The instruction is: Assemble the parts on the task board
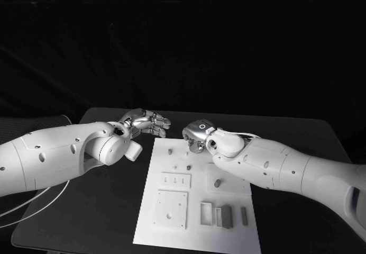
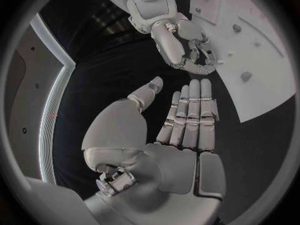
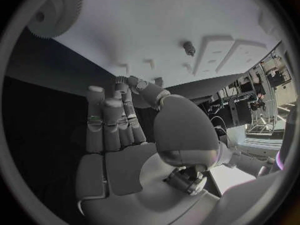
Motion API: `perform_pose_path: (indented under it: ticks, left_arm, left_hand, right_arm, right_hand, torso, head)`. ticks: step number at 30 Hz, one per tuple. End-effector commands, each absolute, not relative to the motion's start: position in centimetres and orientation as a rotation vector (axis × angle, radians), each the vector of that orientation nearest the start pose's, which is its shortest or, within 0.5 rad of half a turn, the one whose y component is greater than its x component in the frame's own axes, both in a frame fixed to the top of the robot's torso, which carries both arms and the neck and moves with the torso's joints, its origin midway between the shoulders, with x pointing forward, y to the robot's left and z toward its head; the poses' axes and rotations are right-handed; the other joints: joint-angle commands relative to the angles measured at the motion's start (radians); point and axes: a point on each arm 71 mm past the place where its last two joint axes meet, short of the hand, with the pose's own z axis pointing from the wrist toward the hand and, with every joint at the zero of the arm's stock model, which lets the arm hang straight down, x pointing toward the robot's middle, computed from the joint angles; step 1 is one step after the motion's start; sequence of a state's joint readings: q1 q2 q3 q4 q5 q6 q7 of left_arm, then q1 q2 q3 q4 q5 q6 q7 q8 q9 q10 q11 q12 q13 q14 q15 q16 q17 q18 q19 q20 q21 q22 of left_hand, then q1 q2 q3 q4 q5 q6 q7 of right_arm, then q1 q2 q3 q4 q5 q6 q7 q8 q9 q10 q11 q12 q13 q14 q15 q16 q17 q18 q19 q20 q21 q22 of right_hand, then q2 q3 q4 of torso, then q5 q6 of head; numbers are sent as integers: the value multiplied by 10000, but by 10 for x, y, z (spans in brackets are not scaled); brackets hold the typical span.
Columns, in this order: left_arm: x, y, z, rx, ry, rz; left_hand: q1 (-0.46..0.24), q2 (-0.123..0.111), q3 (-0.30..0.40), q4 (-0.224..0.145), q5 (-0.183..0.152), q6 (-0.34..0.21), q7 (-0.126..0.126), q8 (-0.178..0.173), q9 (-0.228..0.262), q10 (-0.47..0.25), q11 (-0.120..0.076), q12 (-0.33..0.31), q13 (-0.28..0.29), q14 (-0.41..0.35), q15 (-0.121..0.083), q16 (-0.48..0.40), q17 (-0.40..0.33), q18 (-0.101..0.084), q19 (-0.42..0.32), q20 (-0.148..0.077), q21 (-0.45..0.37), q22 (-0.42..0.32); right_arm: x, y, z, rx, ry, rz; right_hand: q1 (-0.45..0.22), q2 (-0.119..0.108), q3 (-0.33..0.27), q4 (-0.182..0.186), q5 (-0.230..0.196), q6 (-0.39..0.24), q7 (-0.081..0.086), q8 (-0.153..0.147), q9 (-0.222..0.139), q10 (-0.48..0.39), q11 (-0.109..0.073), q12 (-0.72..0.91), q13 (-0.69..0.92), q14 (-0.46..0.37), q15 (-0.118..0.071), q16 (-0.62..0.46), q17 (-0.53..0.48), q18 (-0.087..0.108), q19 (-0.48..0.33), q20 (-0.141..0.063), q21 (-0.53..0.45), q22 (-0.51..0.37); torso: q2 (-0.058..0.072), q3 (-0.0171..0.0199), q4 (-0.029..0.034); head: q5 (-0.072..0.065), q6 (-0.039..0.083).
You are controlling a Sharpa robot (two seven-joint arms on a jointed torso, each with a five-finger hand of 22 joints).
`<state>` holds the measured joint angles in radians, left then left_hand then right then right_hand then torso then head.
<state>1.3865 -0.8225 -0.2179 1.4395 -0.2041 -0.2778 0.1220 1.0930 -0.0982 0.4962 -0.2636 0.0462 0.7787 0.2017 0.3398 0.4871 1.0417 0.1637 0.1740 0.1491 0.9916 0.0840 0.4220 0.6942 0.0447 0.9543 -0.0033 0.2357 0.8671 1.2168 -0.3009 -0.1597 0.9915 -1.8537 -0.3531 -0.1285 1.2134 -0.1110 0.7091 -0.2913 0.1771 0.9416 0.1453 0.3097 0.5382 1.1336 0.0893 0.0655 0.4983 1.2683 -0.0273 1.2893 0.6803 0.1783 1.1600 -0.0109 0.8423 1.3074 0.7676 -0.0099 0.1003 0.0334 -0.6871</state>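
The white task board (image 1: 197, 225) lies lengthwise in the middle of the table. Small grey pegs (image 1: 217, 183) stand in it, and grey blocks (image 1: 226, 216) sit in slots near its front edge. My left hand (image 1: 146, 123) hovers just off the board's far left corner; in the left wrist view its fingers (image 2: 190, 112) lie straight side by side, the thumb is apart, and nothing is in it. My right hand (image 1: 197, 135) is over the board's far edge, its fingers (image 2: 199, 60) curled towards the thumb with a small ribbed grey part between them. A white gear (image 3: 53, 7) lies on the board (image 3: 156, 30).
Raised white plates (image 1: 174, 181) with holes sit on the board's left half. The black table (image 1: 99, 211) runs bare on both sides of the board. Thin white cables (image 1: 34, 203) hang off its left edge. The two hands are close together at the far end.
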Motion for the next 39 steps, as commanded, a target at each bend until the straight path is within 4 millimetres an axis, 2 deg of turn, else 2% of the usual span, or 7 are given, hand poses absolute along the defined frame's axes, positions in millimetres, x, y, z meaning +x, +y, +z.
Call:
perform_pose_path:
  ticks: [1, 11, 28, 39]
  left_arm:
    - [513, 223, -167, -9015, 17157, -12307]
    - [514, 222, -163, -8920, 17121, -12339]
    - [514, 221, -161, -8879, 17090, -12351]
    - [514, 221, -160, -8810, 17088, -12355]
  left_hand:
    - [28, -86, 0, 43, 30, -83, -3, -34, 16, -76, 5, -69, 13, 59, 43, -62, 15, 168, 29, -69, -54, 17]
    - [30, -88, 1, 43, 30, -84, -3, -35, 18, -76, 5, -73, 16, 62, 43, -69, 24, 167, 29, -69, -57, 19]
    - [31, -94, 2, 43, 30, -90, -1, -41, 21, -77, 7, -81, 22, 66, 42, -82, 41, 166, 32, -70, -61, 24]
    - [36, -97, 4, 41, 30, -90, -1, -42, 24, -77, 7, -85, 26, 69, 42, -91, 52, 166, 32, -71, -64, 27]
  right_arm:
    - [539, -54, -229, -6351, 15020, 4275]
    - [538, -52, -230, -6377, 15115, 4360]
    - [538, -50, -235, -6388, 15223, 4366]
    - [540, -51, -235, -6283, 15222, 4286]
  right_hand:
    - [13, -33, 73, 13, -38, -14, 29, -63, 10, 823, -113, 26, 10, 1, -53, 40, -13, 835, 31, -69, 53, 179]
    - [-27, -25, 71, 22, -38, -19, 33, -67, 15, 822, -111, 24, 8, -1, -52, 39, -16, 835, 33, -64, 51, 177]
    - [-102, -93, 85, 10, -36, -150, 82, -149, 17, 657, -59, -19, -49, -42, -3, 17, -37, 835, -11, -52, 13, 166]
    - [-122, -131, 84, 16, -39, -183, 99, -171, 17, 613, -39, -13, -69, -63, 18, 11, -43, 835, -31, -43, 5, 170]
  torso:
    - [13, 4, -4]
    - [18, -2, -23]
    - [17, -4, -12]
    - [9, -2, -34]
  head:
    - [47, -26]
    - [94, -107]
    - [128, -127]
    - [171, -147]
